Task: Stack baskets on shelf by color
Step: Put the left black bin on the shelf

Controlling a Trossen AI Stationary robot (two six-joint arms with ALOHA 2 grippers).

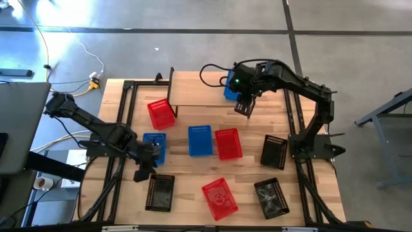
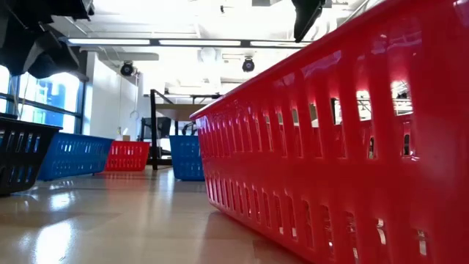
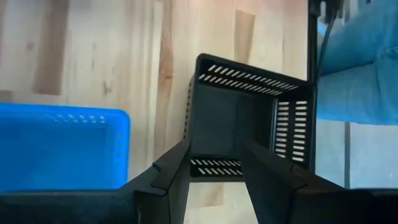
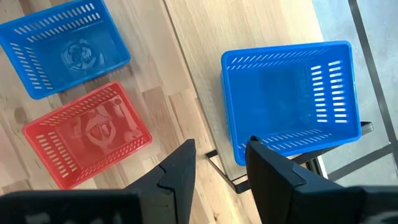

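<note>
My right gripper [image 4: 217, 165] spread, empty, above mesh-walled blue basket [image 4: 289, 99] on wood shelf [image 4: 205, 74]; left gripper [image 3: 214, 168] spread, empty.

Right claw [image 4: 219, 163] hangs above the scene, its two dark fingers [image 4: 180, 168] parted with a clear gap between them, nothing held.

Beyond the fingers, a blue basket [image 4: 291, 99] sits upright on the shelf [image 4: 205, 68], a light wood plank; the basket's far side reaches the plank's edge, over grey floor. A thin black metal leg [image 4: 225, 177] shows under the plank, near the fingertips.

On the bench [image 4: 25, 162] lower down lie two more baskets, both open side up: another blue basket [image 4: 65, 46] and a red basket [image 4: 87, 134], just beside each other, well apart from the shelf basket.
</note>
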